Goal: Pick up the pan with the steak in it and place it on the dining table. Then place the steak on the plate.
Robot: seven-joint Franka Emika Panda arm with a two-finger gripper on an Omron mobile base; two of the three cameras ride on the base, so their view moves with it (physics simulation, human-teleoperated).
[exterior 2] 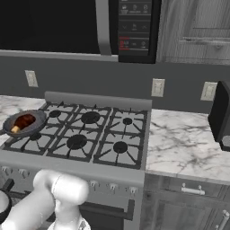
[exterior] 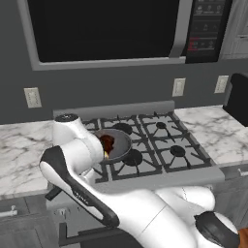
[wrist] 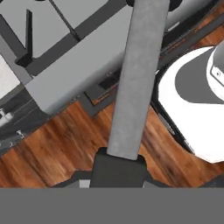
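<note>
Pan (exterior 2: 24, 123): is held up in the air, above the stove (exterior 2: 85, 134), at 9 o'clock in the right base view; in the left base view its bowl (exterior: 116, 144) shows just past the white arm (exterior: 82, 164).
Contents: the steak (exterior 2: 23, 121) lies inside the pan, reddish-brown with an orange-yellow spot toward the near rim.
Handle (wrist: 138, 78): in the hand view a long grey bar runs from 12 o'clock down to 6 o'clock, ending at a dark block at the bottom.
Gripper: fingers cannot be told apart or together; the tips are hidden.
Edges: the pan is close to the stove's left edge; marble counter (exterior 2: 184, 143) lies at 3 o'clock.
Open room: the burners are bare; wood floor (wrist: 57, 148) shows below the stove front.
</note>
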